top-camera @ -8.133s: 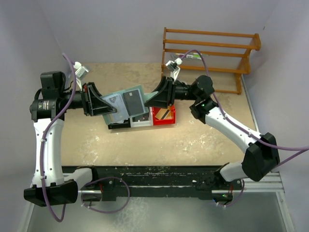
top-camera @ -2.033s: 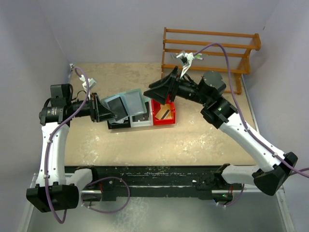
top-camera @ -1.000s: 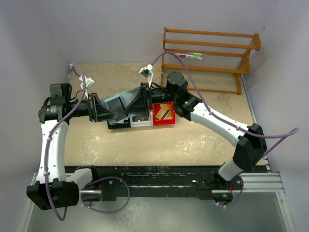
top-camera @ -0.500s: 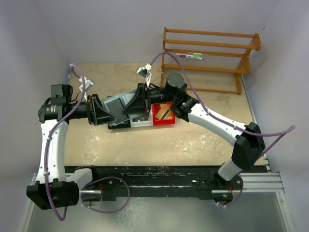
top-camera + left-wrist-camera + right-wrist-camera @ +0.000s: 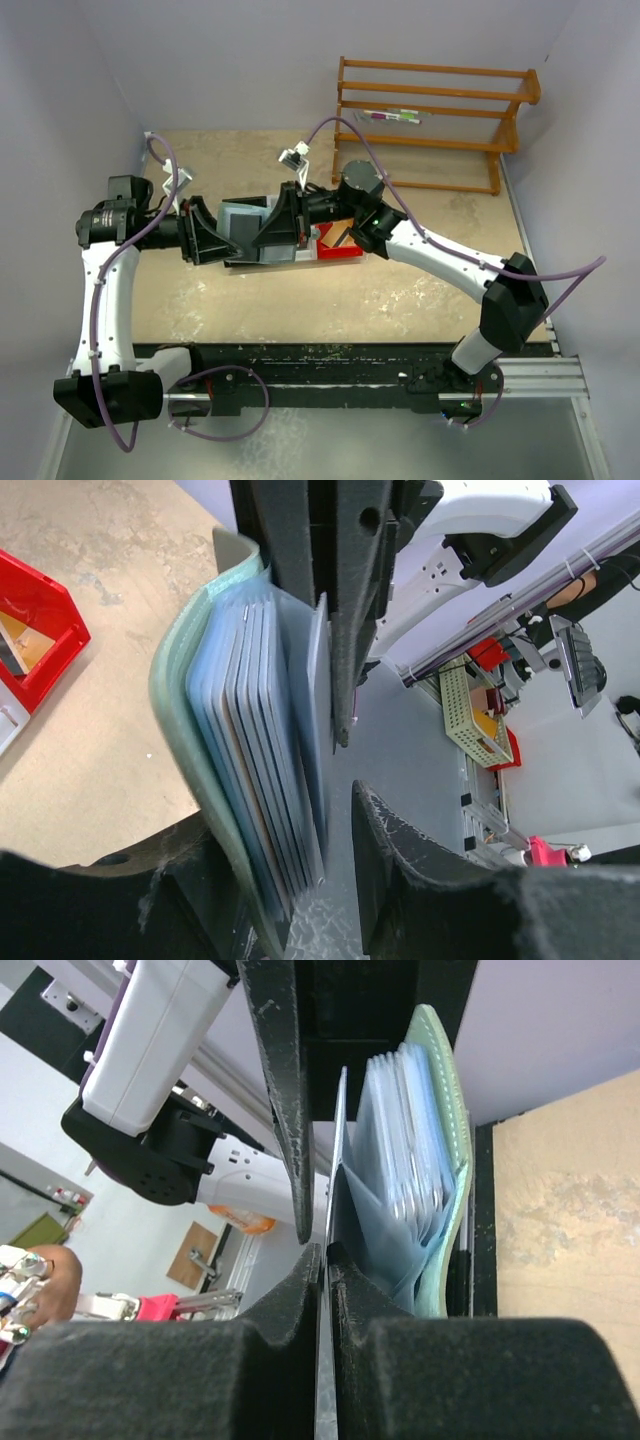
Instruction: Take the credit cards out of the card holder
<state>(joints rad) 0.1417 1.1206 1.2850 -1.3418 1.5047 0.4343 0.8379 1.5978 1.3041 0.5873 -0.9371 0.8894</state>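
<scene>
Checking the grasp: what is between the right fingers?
A thin grey card, edge-on, pinched by those fingers, beside the holder; seen in the right wrist view.

Cards (image 5: pixel 262 730) in holder (image 5: pixel 172 705), over bins (image 5: pixel 345 252)

A: Holder (image 5: pixel 242 216)?
B: Grey, tilted, btwn the 2 grippers. L gripper (image 5: pixel 218 240) on its left end, R gripper (image 5: pixel 265 235) on its right.
A: Under it?
B: Bins in a row on the table (image 5: pixel 400 290). Black bin (image 5: pixel 243 263) mostly hidden, red bin (image 5: pixel 345 252) sticks out to the right.
A: Anything else?
B: Wooden rack (image 5: pixel 437 100), back right, well apart from both.
</scene>
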